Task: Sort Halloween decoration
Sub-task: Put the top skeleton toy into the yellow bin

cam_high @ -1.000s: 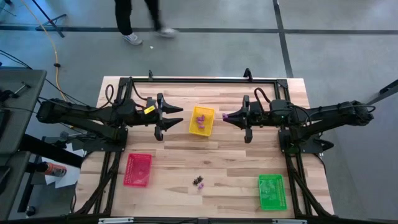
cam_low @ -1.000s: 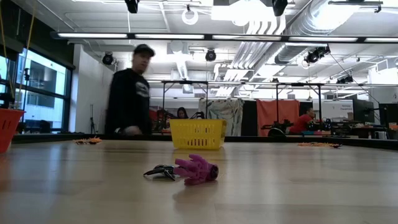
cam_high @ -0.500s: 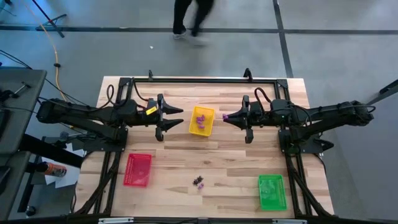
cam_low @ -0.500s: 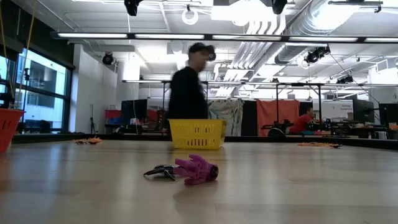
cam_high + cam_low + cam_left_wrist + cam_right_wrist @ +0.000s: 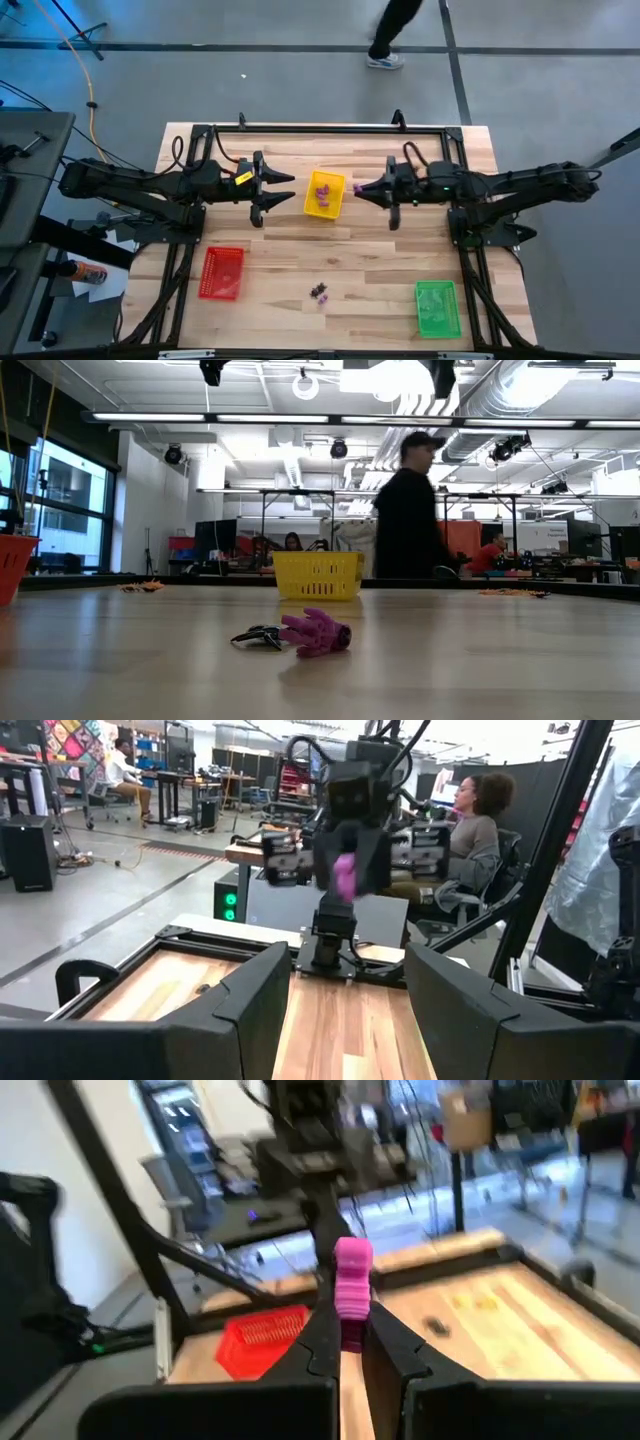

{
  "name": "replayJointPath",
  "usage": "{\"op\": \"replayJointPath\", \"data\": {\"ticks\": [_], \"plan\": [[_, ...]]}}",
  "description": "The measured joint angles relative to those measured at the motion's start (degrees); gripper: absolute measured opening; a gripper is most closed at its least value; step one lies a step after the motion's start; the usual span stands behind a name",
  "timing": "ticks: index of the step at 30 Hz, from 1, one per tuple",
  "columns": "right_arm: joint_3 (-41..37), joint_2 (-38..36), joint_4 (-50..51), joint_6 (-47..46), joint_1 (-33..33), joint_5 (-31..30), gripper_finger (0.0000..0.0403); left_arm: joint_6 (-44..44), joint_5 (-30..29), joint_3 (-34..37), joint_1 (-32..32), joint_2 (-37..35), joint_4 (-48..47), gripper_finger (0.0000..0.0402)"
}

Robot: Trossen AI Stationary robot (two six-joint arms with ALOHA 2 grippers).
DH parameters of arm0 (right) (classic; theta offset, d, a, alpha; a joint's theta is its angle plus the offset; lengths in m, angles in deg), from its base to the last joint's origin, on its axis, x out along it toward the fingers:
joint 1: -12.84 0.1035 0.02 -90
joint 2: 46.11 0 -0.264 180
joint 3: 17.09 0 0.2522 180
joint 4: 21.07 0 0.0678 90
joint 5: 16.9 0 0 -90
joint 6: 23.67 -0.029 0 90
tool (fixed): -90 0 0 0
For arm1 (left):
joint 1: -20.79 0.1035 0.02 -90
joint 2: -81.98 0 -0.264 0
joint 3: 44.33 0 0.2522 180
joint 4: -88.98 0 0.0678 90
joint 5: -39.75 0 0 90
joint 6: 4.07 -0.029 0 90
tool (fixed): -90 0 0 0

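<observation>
High view: no legible writing; right fingers (image 5: pixel 357 187) pinch purple trinket (image 5: pixel 356 187)

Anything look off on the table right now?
Nothing stands out. The trays sit flat, a few trinkets lie loose between the red tray and green tray, and the right hand grips a purple piece beside the yellow tray.

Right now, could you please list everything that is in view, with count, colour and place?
Yellow tray: one, yellow, table centre-back, purple trinkets inside.
Red tray: one, red, front left.
Green tray: one, green, front right.
Loose trinkets: small cluster, purple and black, front centre of table.
Held trinket: one, purple, between the right gripper's fingers.
Table: one, light wood.
Person: one, dark clothes, walking behind the table.
Left gripper: open, left of the yellow tray.
Right gripper: shut on the trinket, at the yellow tray's right edge.
</observation>
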Motion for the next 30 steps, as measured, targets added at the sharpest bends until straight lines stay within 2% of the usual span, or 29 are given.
{"op": "replayJointPath", "data": {"ticks": [7, 13, 17, 23, 30], "plan": [[10.21, 12.99, 10.44, 2.65, -2.35, 1.06, 0.0007, 0.0, 0.0, 0.0, -0.02, -0.01, -0.05, 0.0188], [22.46, 24.8, 27.1, 8.7, -4.37, 1.08, 0.0007, 0.0, 0.0, 0.0, 0.0, -0.02, -0.05, 0.0188], [28.07, 31.86, 35.15, 9.48, -6.42, 1.05, 0.0007, 0.0, 0.0, 0.0, -0.01, -0.01, -0.05, 0.0188], [31.73, 40.49, 37.09, 9.68, -9.27, 1.02, 0.0007, 0.02, 0.0, 0.0, -0.02, 0.0, -0.09, 0.0188], [32.58, 47.69, 37.04, 9.52, -12.35, 1.03, 0.0007, 0.02, -0.02, 0.02, 0.0, 0.0, -0.09, 0.0188]]}}
